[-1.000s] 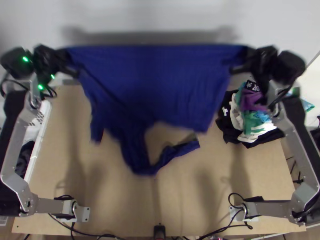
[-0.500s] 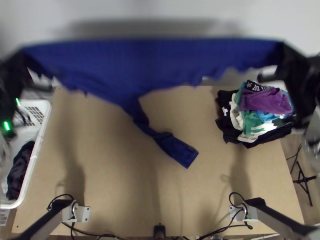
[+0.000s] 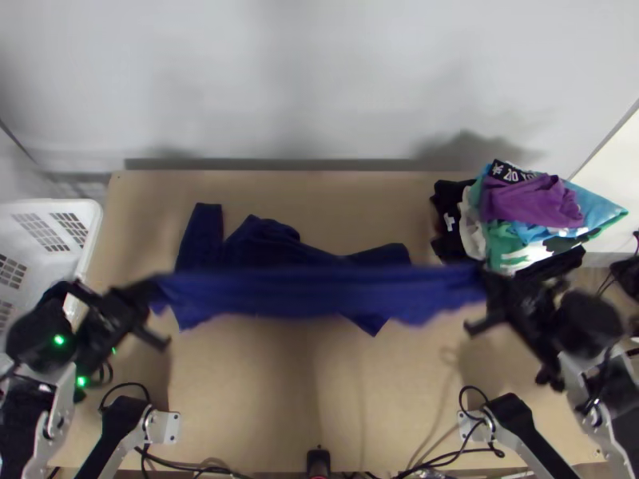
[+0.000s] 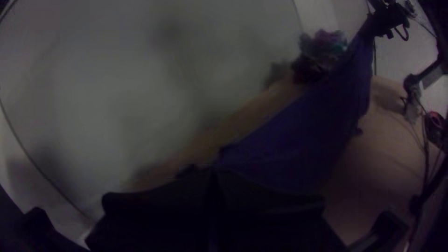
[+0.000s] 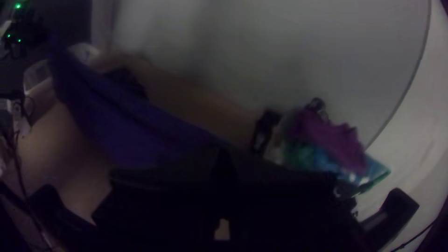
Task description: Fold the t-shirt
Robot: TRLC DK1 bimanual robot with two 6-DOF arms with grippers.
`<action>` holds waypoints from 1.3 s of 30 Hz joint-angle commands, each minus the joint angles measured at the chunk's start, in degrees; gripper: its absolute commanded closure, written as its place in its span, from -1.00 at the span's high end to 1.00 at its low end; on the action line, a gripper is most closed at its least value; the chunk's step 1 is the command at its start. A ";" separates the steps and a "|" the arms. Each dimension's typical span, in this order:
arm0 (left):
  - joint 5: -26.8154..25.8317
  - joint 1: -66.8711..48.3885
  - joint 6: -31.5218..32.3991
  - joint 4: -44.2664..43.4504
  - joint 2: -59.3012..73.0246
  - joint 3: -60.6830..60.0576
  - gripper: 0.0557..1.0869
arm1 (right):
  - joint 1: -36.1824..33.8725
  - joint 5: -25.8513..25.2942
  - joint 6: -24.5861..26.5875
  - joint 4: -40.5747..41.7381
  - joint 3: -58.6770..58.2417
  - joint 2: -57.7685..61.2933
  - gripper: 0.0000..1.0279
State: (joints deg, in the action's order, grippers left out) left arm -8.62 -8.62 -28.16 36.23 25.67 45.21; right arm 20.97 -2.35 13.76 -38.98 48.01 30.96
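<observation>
Blue t-shirt [image 3: 319, 294] stretches btwn my L gripper [image 4: 214, 175] & R gripper [image 5: 224, 156], both clamped on its upper edge; rest lies rumpled on the table [image 3: 240, 399]. Prob. light, soft, floppy; best held at corners w/ gentle tension.

Robotics laboratory or similar test station, identified by paired jointed robot arms [image 3: 523, 431] mounted at a light wooden bench [image 3: 263, 399], with loose black cables [image 3: 473, 387] near their bases. Piled garments [image 3: 531, 203] lend a laundry setting.
</observation>
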 commanded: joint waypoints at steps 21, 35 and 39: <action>-5.09 -6.93 -7.70 28.20 -0.27 0.05 0.92 | 6.80 10.88 4.87 -19.99 -6.26 -1.87 0.93; -16.60 9.68 -12.71 21.96 27.24 15.52 0.90 | -4.10 11.05 7.07 -9.01 2.88 18.08 0.87; -17.92 9.33 -13.76 22.83 44.55 21.50 0.90 | -3.92 11.40 4.70 -9.89 10.26 30.83 0.87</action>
State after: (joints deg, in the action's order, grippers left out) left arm -21.76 -1.65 -41.01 59.35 48.10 58.96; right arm 18.44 8.62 20.62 -50.30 50.11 46.00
